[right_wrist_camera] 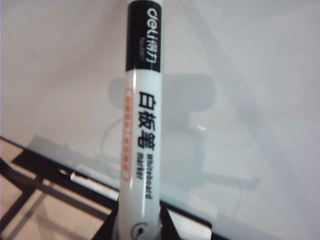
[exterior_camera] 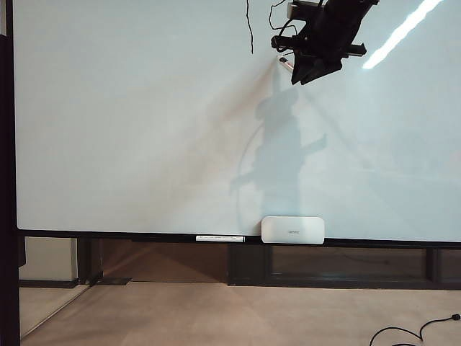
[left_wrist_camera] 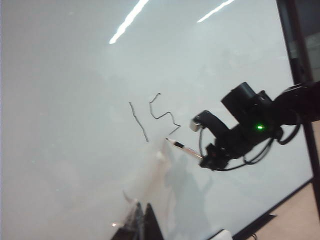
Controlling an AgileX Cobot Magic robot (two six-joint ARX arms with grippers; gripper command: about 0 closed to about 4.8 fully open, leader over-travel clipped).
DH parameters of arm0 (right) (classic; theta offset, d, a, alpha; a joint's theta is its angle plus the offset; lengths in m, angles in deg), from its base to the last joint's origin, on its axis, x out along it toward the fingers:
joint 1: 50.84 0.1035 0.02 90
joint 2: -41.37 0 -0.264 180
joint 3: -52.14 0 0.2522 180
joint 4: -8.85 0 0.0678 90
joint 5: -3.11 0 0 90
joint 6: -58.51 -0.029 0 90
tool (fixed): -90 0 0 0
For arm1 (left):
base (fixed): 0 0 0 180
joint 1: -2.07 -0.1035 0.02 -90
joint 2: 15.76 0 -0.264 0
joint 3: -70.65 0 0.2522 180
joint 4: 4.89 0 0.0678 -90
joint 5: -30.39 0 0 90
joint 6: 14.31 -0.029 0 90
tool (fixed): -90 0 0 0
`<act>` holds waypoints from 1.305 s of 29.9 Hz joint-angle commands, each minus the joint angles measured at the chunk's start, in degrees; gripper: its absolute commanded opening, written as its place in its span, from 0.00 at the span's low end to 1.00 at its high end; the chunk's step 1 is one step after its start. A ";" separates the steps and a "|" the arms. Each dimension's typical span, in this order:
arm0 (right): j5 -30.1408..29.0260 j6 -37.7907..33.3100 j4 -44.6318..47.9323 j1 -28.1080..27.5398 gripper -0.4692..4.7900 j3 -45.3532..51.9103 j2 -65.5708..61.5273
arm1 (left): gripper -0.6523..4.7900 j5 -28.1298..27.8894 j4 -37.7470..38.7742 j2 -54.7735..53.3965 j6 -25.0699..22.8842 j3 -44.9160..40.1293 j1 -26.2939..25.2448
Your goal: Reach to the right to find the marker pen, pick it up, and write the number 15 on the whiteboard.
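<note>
The whiteboard [exterior_camera: 130, 130] fills the exterior view. High at its top right my right gripper [exterior_camera: 292, 66] is shut on the marker pen [exterior_camera: 284, 63], which points at the board. In the right wrist view the white pen barrel with its black band [right_wrist_camera: 142, 125] stands between the dark fingers [right_wrist_camera: 172, 226]. The left wrist view shows the number 15 [left_wrist_camera: 155, 117] in thin black strokes, and the marker pen [left_wrist_camera: 182, 148] has its tip close under the 5's tail. My left gripper [left_wrist_camera: 143, 209] hangs back from the board, its two dark fingertips close together with nothing between them.
A white eraser block [exterior_camera: 292, 229] and a long white pen with a dark end [exterior_camera: 220, 237] lie on the dark ledge under the board. The black frame edge [exterior_camera: 7, 144] runs down the left. A black cable [exterior_camera: 410, 331] lies on the floor at the lower right.
</note>
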 commanded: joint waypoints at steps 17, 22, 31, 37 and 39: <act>-0.24 1.44 -15.54 0.17 0.09 -0.31 27.47 | 0.11 -25.29 40.87 12.17 -6.49 27.56 0.00; -0.39 6.29 -20.37 0.17 0.09 -0.28 35.78 | 0.11 -29.57 49.96 13.03 -6.71 32.37 -0.04; 0.02 8.52 -27.15 0.17 0.09 0.13 50.27 | 0.11 -30.60 57.57 16.37 -6.23 36.00 -3.19; 2.89 9.31 -33.92 0.13 0.09 0.11 57.29 | 0.11 -29.73 61.24 17.14 -6.23 38.01 -6.95; 5.73 9.86 -37.77 0.13 0.09 0.11 59.52 | 0.11 -29.73 63.06 17.14 -6.21 38.53 -8.33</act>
